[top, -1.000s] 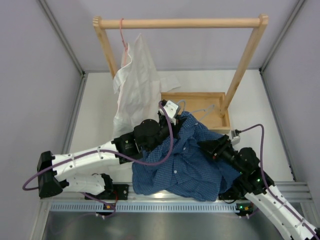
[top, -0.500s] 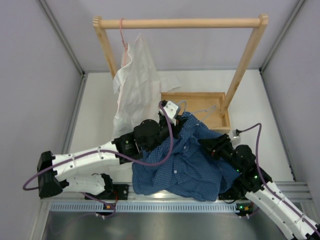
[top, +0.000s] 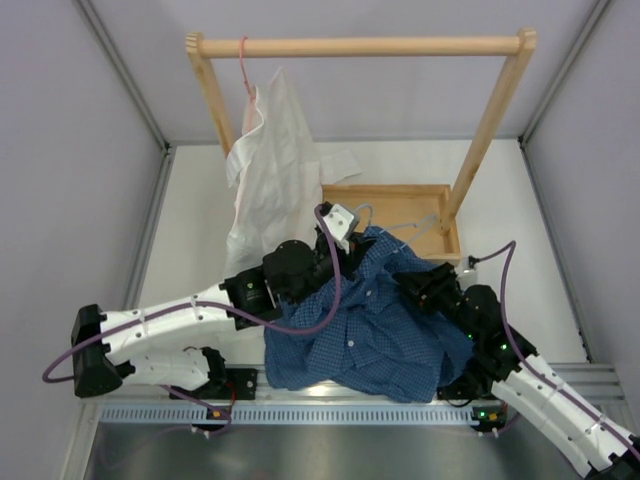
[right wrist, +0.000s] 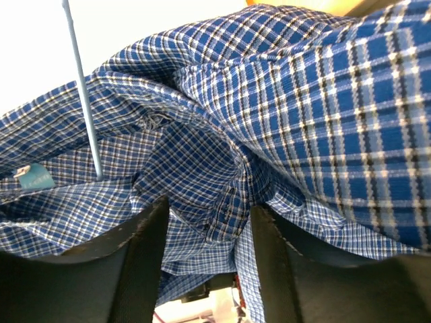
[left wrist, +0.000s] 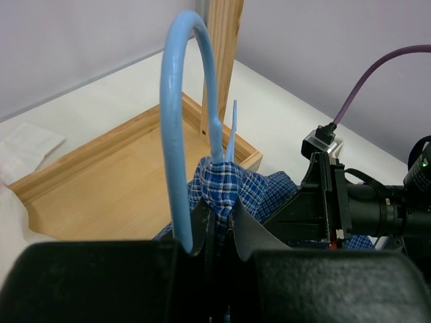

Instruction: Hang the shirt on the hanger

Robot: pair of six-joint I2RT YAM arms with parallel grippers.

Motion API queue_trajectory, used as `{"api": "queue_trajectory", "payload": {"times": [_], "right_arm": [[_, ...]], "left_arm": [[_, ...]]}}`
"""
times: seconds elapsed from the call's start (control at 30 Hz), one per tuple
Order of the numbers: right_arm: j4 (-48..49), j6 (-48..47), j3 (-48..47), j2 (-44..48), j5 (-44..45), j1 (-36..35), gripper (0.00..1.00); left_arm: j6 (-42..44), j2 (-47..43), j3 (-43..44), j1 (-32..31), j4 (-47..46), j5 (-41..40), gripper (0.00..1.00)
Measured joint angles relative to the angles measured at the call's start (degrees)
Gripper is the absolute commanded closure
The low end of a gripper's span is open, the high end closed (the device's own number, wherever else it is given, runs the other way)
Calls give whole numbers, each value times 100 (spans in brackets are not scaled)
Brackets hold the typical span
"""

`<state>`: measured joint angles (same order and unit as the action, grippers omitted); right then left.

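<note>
Left gripper [left wrist: 219, 217] pinches hanger [left wrist: 174, 134] neck plus shirt [left wrist: 225, 182] fabric; right gripper [right wrist: 209, 222] spread around shirt fold, in front of wooden tray.

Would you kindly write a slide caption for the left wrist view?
Left gripper pinching the shirt at the hanger neck, wooden tray behind.

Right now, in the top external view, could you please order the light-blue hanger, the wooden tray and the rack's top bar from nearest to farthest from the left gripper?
1. The light-blue hanger: clamped in the left gripper itself.
2. The wooden tray: on the table just behind the gripper, to its right.
3. The top bar: far back, overhead.
</note>
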<state>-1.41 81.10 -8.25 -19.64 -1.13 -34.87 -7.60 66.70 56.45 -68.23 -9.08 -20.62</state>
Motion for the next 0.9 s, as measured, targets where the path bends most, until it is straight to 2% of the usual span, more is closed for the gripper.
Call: {"api": "queue_trajectory", "payload": {"times": [0.43,0.73,0.83,0.87,0.9], "right_arm": [[-57,98,44,647,468,0,59],[-31,208,232,420,529,0,57],[33,188,308,398,575,0,65],[33,168,328,391,595,0,73],[35,129,341,391,614,0,77]], "left_arm": [[-55,-136,-120,0,-70,0,100],[-164,-170,-221,0,-155,26,100],[-201,-170,-264,0,-177,76,100],[-214,-170,-273,0,-181,98,100],[-223,-170,-286,0,-188,131,100]]}}
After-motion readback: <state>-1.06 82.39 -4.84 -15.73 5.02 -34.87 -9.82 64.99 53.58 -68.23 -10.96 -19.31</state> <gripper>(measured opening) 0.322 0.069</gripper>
